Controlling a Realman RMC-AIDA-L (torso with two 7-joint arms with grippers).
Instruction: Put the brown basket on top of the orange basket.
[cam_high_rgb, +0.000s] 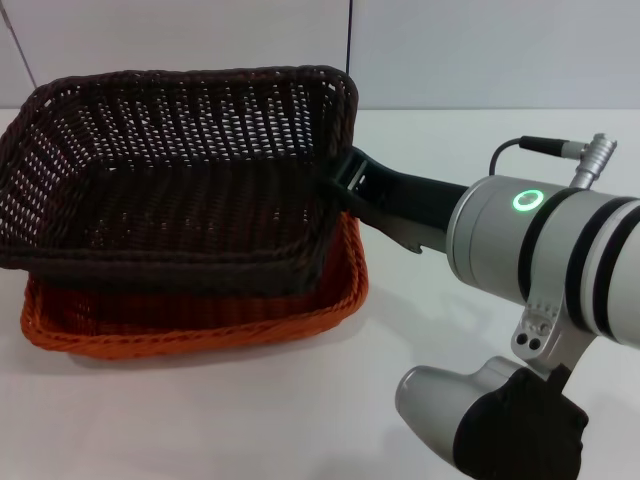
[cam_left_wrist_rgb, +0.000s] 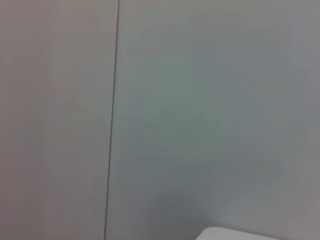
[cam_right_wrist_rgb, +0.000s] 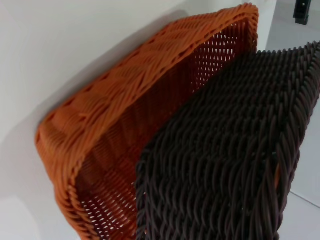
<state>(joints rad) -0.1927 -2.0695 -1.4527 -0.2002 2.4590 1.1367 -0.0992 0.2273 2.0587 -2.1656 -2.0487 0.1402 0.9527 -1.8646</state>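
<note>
The brown basket (cam_high_rgb: 180, 170) is held tilted over the orange basket (cam_high_rgb: 200, 325), its right side raised. The right gripper (cam_high_rgb: 352, 178) is clamped on the brown basket's right rim. The left gripper is not seen.

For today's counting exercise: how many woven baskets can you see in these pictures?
2. The brown basket hangs tilted over the orange basket, held at its right rim by the right gripper. The orange basket rests on the table.
</note>
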